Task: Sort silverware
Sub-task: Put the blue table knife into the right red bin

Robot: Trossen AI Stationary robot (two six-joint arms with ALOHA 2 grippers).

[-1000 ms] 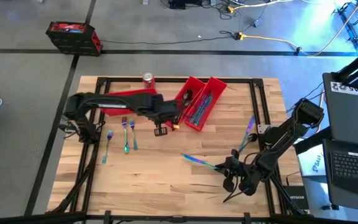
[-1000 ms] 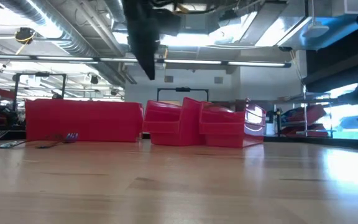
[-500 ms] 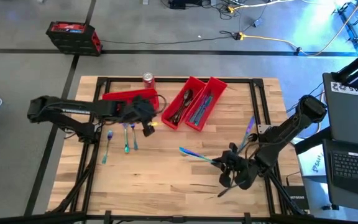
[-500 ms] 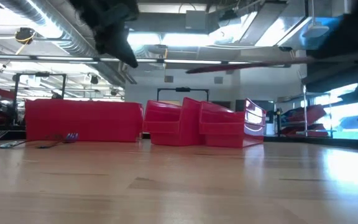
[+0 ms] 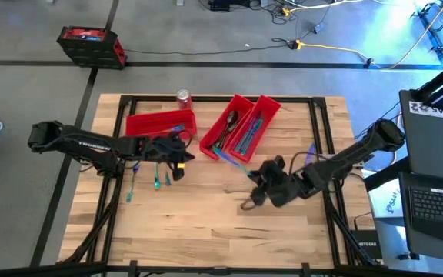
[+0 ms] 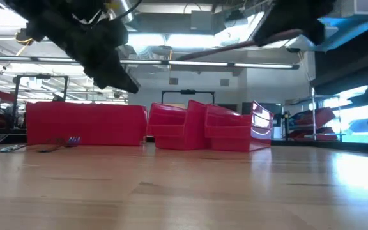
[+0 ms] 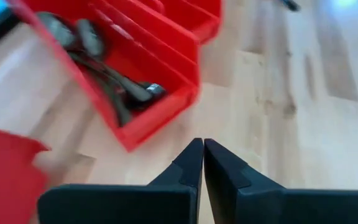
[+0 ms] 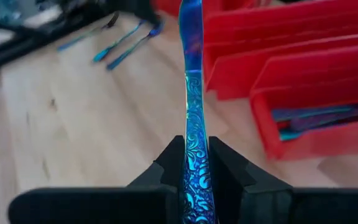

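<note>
wide open bare wood in front of the two angled red bins [image 5: 241, 127], left arm [image 5: 91, 144] stretched over the loose forks [image 5: 158, 171] to their left, soda can [image 5: 182, 97] tucked behind

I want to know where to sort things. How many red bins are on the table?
3. One wide red bin lies near the soda can. Two narrow bins stand side by side, tilted, at the middle back: the left one and the right one. None seems hidden.

3 red bins [image 5: 161, 122], 1 soda can [image 5: 182, 97], 2 arms [image 5: 75, 141].
</note>
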